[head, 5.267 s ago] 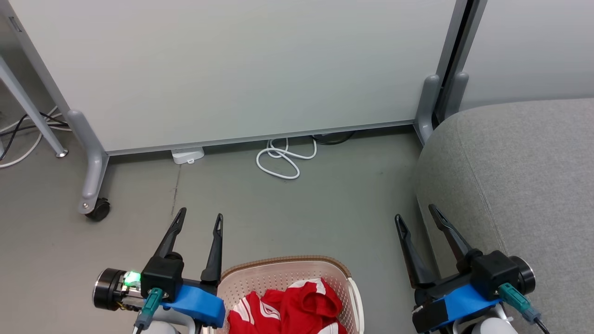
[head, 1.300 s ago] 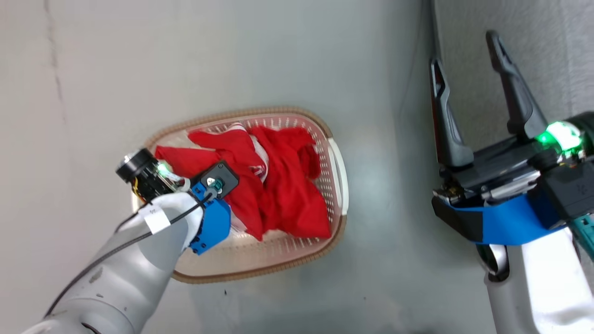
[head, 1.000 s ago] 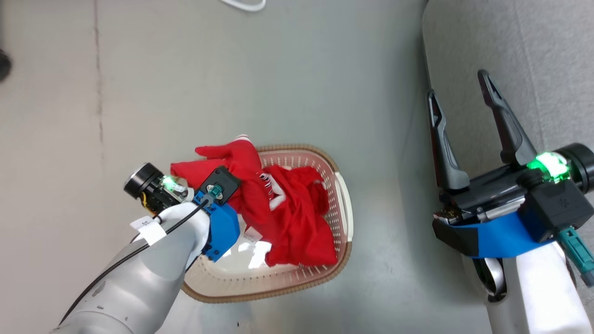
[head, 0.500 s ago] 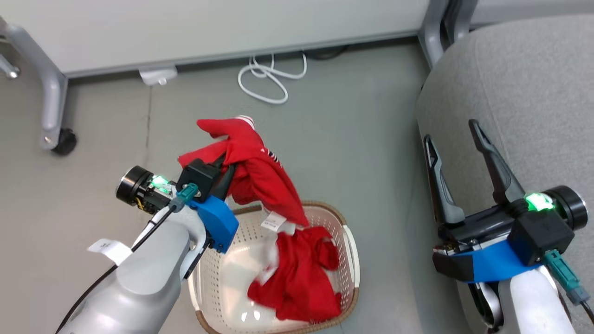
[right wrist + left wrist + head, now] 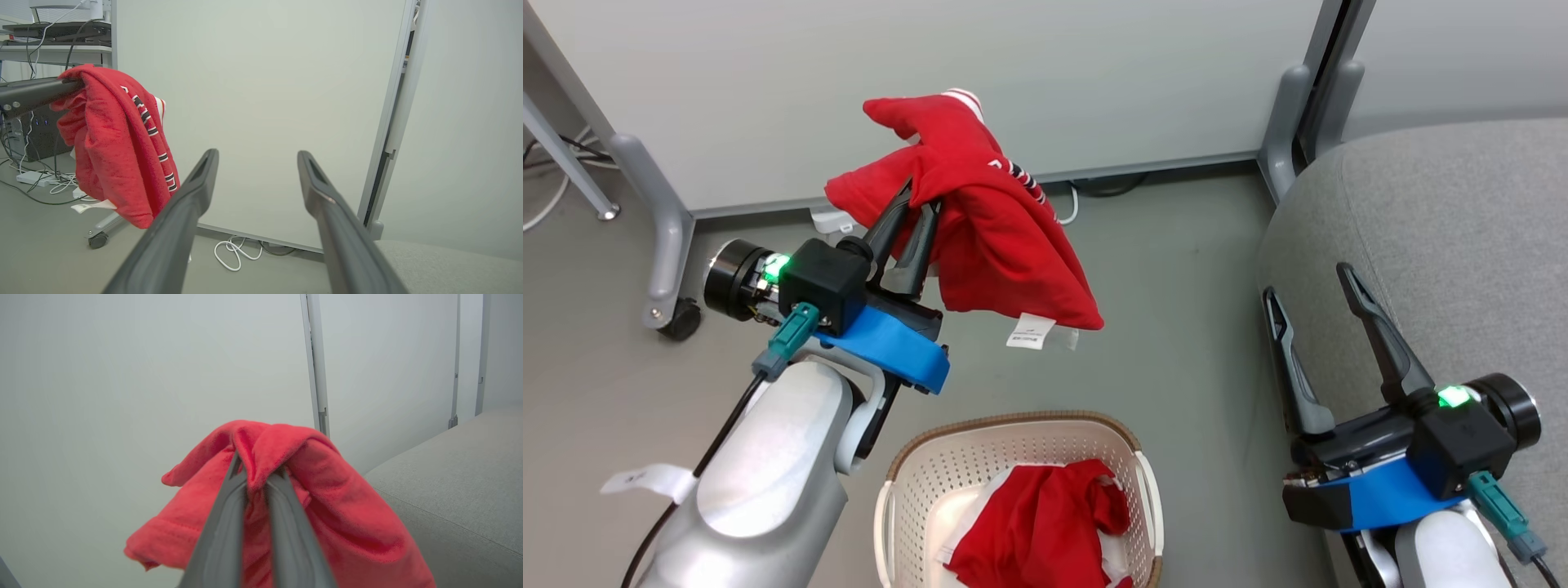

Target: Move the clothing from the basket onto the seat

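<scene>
My left gripper (image 5: 919, 196) is shut on a red garment (image 5: 996, 245) with white trim, held up in the air above the floor, behind and to the left of the basket. In the left wrist view the fingers (image 5: 229, 522) pinch a fold of this clothing (image 5: 347, 506). The cream basket (image 5: 1013, 423) sits on the floor at the bottom centre with another red garment (image 5: 1045, 523) inside. The grey seat (image 5: 1445, 229) fills the right side. My right gripper (image 5: 1304, 279) is open and empty beside the seat's left edge. The right wrist view shows the hanging garment (image 5: 114, 155) to the left of my right gripper (image 5: 257, 154).
A pale partition panel (image 5: 931, 82) on grey wheeled feet (image 5: 670, 245) stands behind the floor area. A white cable coil (image 5: 237, 253) lies at its base. A desk with cables and a power strip (image 5: 30, 177) is at the far left. Grey floor lies between basket and seat.
My left gripper has lifted the red garment up and out of the basket, leaving another garment inside. The head view has tilted up. The right gripper has stayed open by the seat.
</scene>
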